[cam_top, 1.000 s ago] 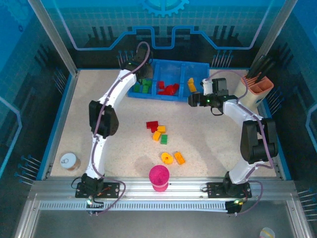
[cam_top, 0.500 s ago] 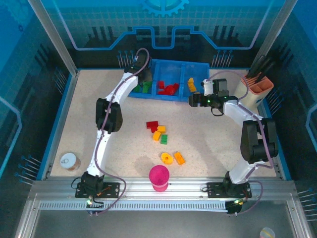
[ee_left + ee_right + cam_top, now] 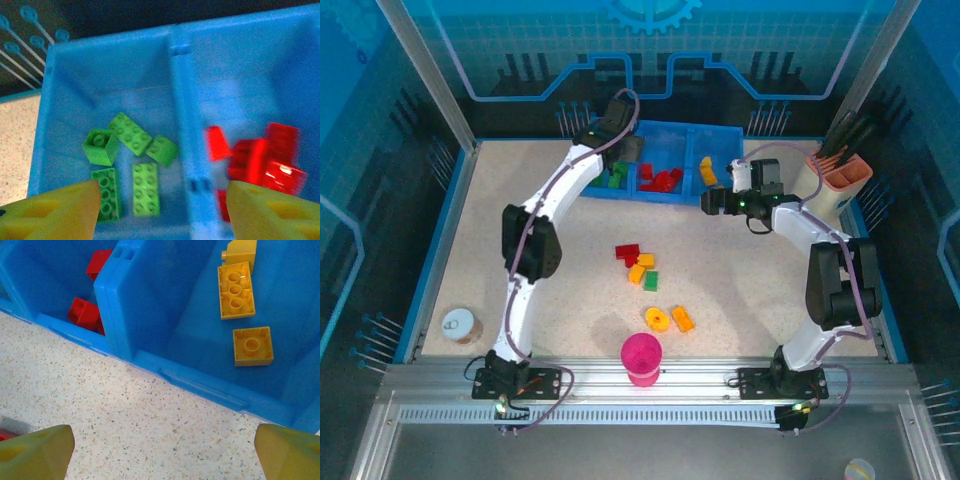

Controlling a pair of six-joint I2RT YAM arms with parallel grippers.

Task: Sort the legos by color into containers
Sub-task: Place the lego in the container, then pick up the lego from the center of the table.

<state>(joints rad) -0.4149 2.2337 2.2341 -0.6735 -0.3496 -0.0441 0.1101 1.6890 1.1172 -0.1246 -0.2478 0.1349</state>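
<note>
While hovering at twelve o'clock of the table over the blue tray (image 3: 182, 125), sweeps the left gripper (image 3: 162, 200) above the left-hand compartment, yellow fingers (image 3: 55, 210) spread wide, gripping nothing. Makes sense as a drop-off spot: straight below, green bricks (image 3: 130, 139) only. Counting five greens in there. Next door at three o'clock, past the divider, a heap of red bricks (image 3: 260, 160): at least four, overlapping too much to call exactly.

Over to the right gripper (image 3: 162, 455): also wide, also empty, hanging just off the tray's near rim by the right compartment, probably to stay clear yet close to its own colour. Counting three yellow bricks (image 3: 236, 290) inside.

Left to sort, mid-table: seven loose bricks (image 3: 645, 260) by this count. Two red, one green, three orange-yellow blocks, plus a round yellow piece (image 3: 658, 319) at six o'clock of the cluster. Beyond those, at six o'clock, a magenta cup (image 3: 641, 358).
</note>
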